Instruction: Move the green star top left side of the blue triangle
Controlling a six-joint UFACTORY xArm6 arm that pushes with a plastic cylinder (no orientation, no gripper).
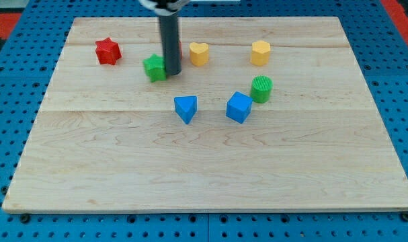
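Observation:
The green star (154,68) lies on the wooden board (210,168) in the upper left part. The blue triangle (185,108) lies below and to the right of it, a short gap apart. My tip (172,72) is at the lower end of the dark rod, right against the green star's right side. A red block is partly hidden behind the rod; only a sliver of it shows.
A red star (107,51) lies at the upper left. A yellow heart (199,53) and a yellow hexagon (260,52) lie along the top. A green cylinder (261,89) touches a blue cube (238,107) right of the triangle.

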